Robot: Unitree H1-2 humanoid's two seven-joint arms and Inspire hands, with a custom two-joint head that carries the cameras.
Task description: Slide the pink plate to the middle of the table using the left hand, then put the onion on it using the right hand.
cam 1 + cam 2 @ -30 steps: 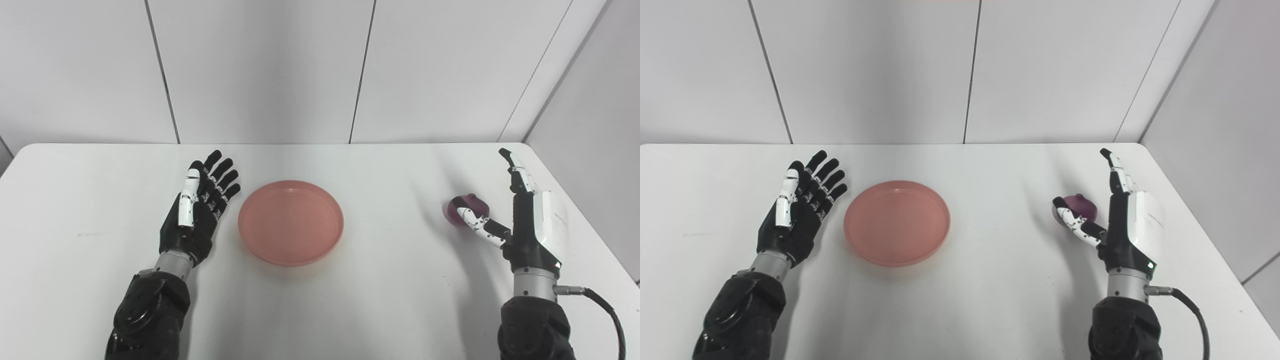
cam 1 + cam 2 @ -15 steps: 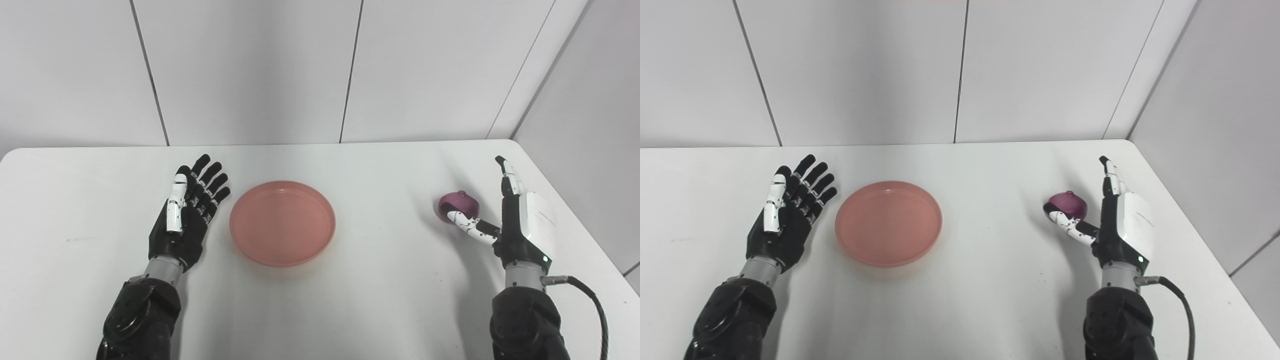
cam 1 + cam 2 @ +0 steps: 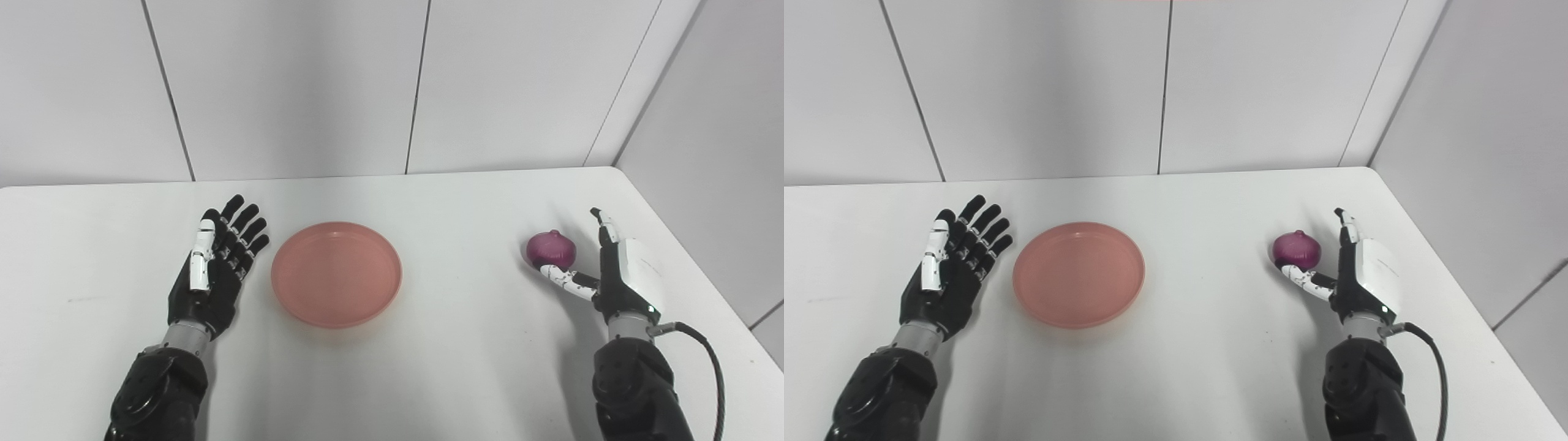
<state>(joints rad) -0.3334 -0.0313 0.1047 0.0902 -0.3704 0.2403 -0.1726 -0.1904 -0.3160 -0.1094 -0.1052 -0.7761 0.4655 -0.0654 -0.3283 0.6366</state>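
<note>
The pink plate (image 3: 337, 274) lies empty on the white table, a little left of the middle. My left hand (image 3: 214, 269) lies open, palm up, just left of the plate and does not touch it. The purple onion (image 3: 551, 247) sits on the table at the right. My right hand (image 3: 618, 275) is open and stands edge-up just right of the onion. Its thumb reaches under the onion's near side. It holds nothing.
The white table (image 3: 441, 367) ends at grey wall panels at the back and at a rounded far right corner (image 3: 618, 174) close behind the right hand. A black cable (image 3: 713, 361) loops from the right wrist.
The camera has turned right, so everything sits further left in the picture. My right hand has drawn back a little, its thumb now below the onion. The left hand has eased away from the plate.
</note>
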